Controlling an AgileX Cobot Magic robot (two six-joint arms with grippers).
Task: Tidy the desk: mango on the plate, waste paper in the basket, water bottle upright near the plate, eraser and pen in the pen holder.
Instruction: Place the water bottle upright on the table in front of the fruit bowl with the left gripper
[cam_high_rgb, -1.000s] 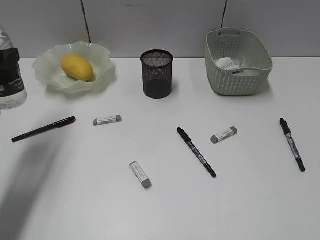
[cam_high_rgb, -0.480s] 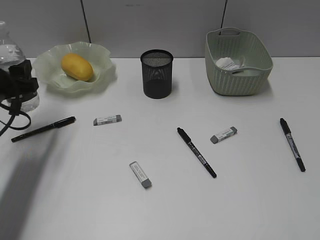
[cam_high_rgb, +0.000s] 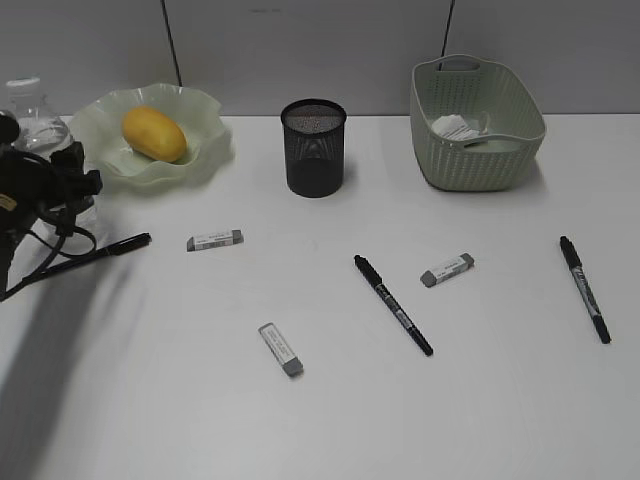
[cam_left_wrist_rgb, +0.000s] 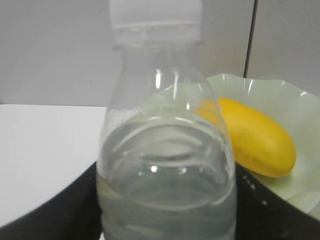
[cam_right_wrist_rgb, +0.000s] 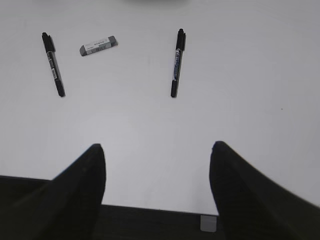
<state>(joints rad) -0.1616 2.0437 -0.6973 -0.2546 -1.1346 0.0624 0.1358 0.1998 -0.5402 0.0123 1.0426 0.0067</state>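
Two end effectors share this job, and only the left one (cam_high_rgb: 40, 190) is busy: it holds the water bottle (cam_high_rgb: 30, 125) upright at the far left of the counter (cam_high_rgb: 320, 420), its dark fingers wrapping the bottle's lower body on both sides in the left wrist view, so it is closed on the bottle, not spread free. That upright carry suits the goal, since the bottle must end standing near the plate (cam_high_rgb: 205, 130), which sits just to the right of this end effector. The mango (cam_high_rgb: 154, 134) already lies in the plate. A pen (cam_high_rgb: 125, 244) lies partly beneath the left end effector, and an eraser (cam_high_rgb: 215, 240) lies further right of it.

Beyond them the mesh pen holder (cam_high_rgb: 314, 147) stands, seemingly empty. A second eraser (cam_high_rgb: 281, 349), another pen (cam_high_rgb: 393, 304) and a third eraser (cam_high_rgb: 447, 269) lie loose in the middle.

Far right, the basket (cam_high_rgb: 480, 160) holds the waste paper (cam_high_rgb: 455, 127), so that step looks done. The right end effector (cam_right_wrist_rgb: 157, 175) hangs spread and empty above bare counter, with a last pen (cam_high_rgb: 584, 288) ahead of it; I judge it is waiting its turn.
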